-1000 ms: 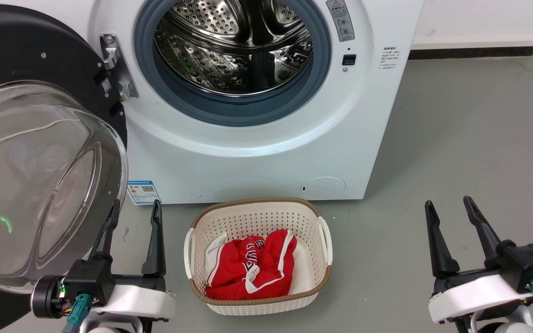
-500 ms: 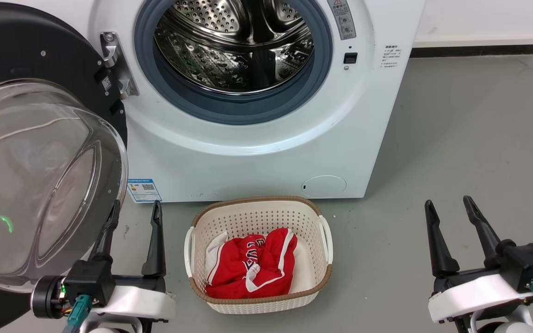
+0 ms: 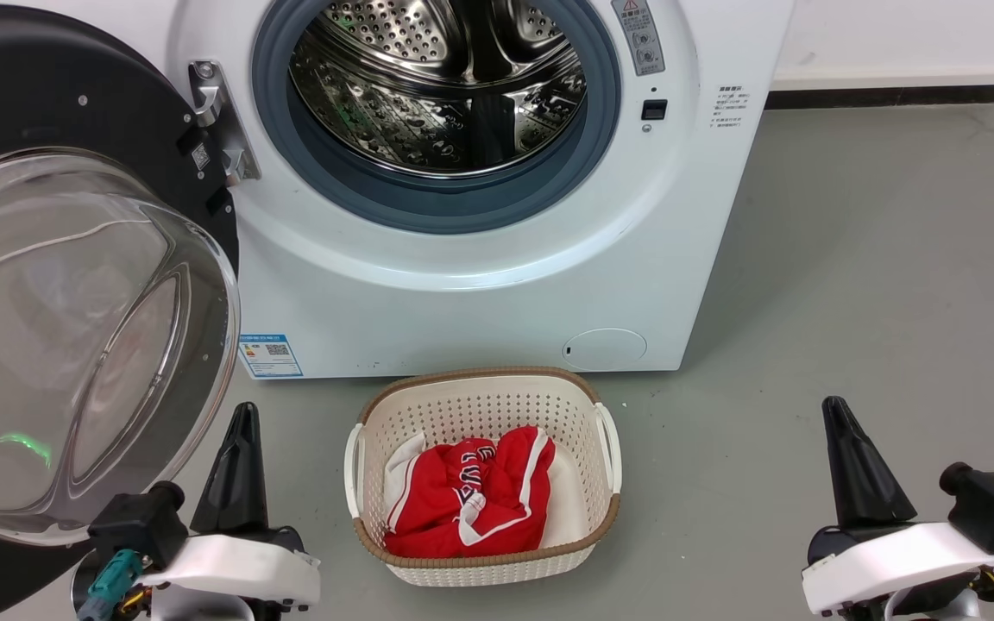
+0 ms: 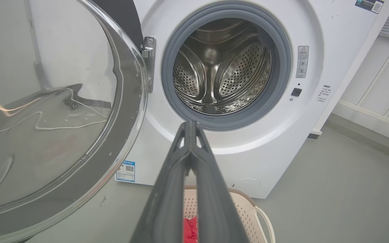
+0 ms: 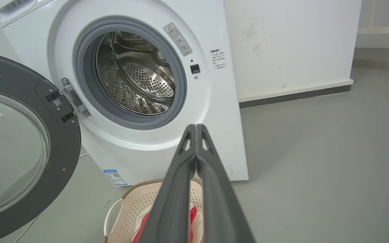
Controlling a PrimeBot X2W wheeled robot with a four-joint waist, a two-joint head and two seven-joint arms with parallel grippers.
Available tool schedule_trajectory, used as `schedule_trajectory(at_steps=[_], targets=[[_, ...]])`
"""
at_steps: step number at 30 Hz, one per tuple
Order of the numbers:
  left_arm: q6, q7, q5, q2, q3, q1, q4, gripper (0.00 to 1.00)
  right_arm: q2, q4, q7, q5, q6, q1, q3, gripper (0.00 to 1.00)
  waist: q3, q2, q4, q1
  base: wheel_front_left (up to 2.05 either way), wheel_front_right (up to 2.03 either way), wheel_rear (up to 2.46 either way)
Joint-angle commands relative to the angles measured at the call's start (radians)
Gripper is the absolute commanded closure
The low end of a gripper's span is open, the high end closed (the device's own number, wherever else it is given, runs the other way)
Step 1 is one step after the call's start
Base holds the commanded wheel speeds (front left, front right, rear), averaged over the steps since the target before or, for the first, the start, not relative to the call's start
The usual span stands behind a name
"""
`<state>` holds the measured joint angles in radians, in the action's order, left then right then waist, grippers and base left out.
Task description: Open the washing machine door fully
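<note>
So the washing machine door (image 3: 74, 328) is swung wide off the washing machine (image 3: 480, 285), hanging out from the hinge (image 3: 217, 121) on the machine's left side, with the glass bowl bulging towards the robot. The porthole is wide open, and you can look straight into the steel drum (image 3: 437, 86).

The head view gets the whole lineup. There's a cream basket (image 3: 480, 375) on the floor (image 3: 851, 259) right at the foot of the machine, and a red garment (image 3: 471, 496) is bunched up in it. The right wrist view is better for the door, since it shows the black ring (image 5: 62, 135) and the hinge brackets side-on. It also shows the white wall (image 5: 289, 44) next to the machine. The left wrist view looks past the glass bowl (image 4: 46, 111) and straight into the drum.

The left claw (image 3: 244, 410) is pinched closed with nothing in it. It's in front of the machine and just below the door's lower edge, and I can't tell if it's touching the glass. The right claw (image 3: 836, 405) is closed and empty too, out past the machine's right side. In both wrist views the fingertips (image 4: 190, 125) (image 5: 196, 126) meet at a point.
</note>
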<state>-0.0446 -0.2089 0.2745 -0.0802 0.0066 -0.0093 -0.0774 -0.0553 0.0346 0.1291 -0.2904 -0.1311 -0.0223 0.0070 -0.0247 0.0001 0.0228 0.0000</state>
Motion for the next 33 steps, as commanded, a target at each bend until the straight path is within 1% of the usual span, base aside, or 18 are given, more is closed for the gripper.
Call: schedule_trajectory(at_steps=[1,9,10,21,33], targets=[[-0.007,0.011,0.056,0.0,0.007,-0.029,0.007,1.0,-0.009,-0.006,-0.006,-0.06,0.0,0.033,-0.003,1.0,0.0,-0.0001,0.0,0.0,0.0,0.0,0.0],[-0.016,0.044,0.202,0.004,0.016,-0.036,-0.009,1.0,-0.016,0.019,-0.024,-0.214,0.0,0.046,-0.005,1.0,0.002,-0.0001,-0.002,0.0,0.0,0.0,0.0],[-0.016,0.044,0.202,0.004,0.016,-0.036,-0.009,1.0,-0.016,0.019,-0.024,-0.214,0.0,0.046,-0.005,1.0,0.002,-0.0001,-0.002,0.0,0.0,0.0,0.0],[-0.028,0.087,0.383,0.008,0.029,-0.047,-0.033,1.0,-0.023,0.048,-0.048,-0.4,0.0,0.062,-0.011,1.0,0.004,-0.0001,-0.004,0.0,0.0,0.0,0.0],[-0.039,0.13,0.556,0.012,0.044,-0.058,-0.057,1.0,-0.027,0.076,-0.075,-0.577,0.0,0.074,-0.019,1.0,0.006,-0.0001,-0.006,0.0,0.0,0.0,0.0]])
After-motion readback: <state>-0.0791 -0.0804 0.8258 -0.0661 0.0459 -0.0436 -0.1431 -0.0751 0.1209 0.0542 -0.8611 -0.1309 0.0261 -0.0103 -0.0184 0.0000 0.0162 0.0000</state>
